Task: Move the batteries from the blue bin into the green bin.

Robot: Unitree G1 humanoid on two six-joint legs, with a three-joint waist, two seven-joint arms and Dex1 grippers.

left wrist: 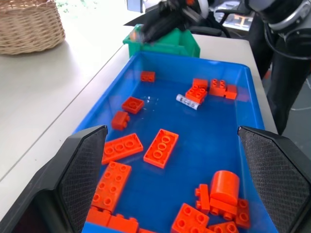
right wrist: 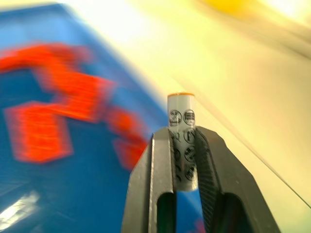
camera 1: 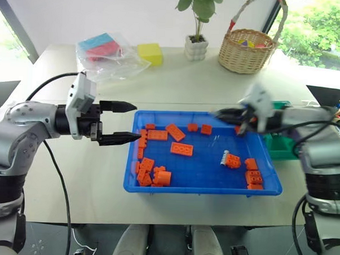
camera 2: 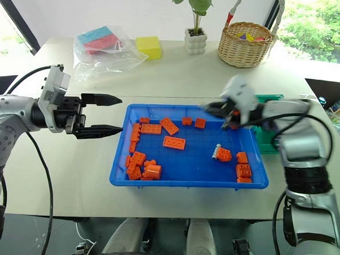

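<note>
The right gripper (right wrist: 184, 145) is clamped on a battery (right wrist: 181, 126): the grey cylinder stands upright between its two black fingers (right wrist: 160, 179), its printed end poking out past the tips. This gripper sits above the far right corner of the blue bin (camera 1: 156, 187), fingertips pointing toward the middle of the bin, with the green bin (camera 1: 279, 146) just behind and to the outside of the wrist. The arm is blurred in the head views, so exactly how high the tips sit over the blue rim is hard to judge.

The left gripper (camera 1: 120, 123) hangs beside the bin's left wall, outside it, fingers spread wide and holding nothing. Its tips point across the bin toward the right gripper, one finger above the other, the lower tip just short of the blue rim.

A second battery (left wrist: 187, 101) lies flat on the bin floor, well ahead of the left fingertips and below the right ones, touching an orange brick (left wrist: 197, 93). More bricks (camera 1: 154, 175) are scattered over the floor, with a cluster in the corner nearest the left gripper, beneath and just beyond its tips.

Farther back on the table (camera 1: 189, 86), well away from either gripper, stand a wicker basket (camera 1: 245, 50), a potted plant (camera 1: 196, 47), a yellow block (camera 1: 150, 53) and a clear bag (camera 1: 105, 57) of coloured pieces.
</note>
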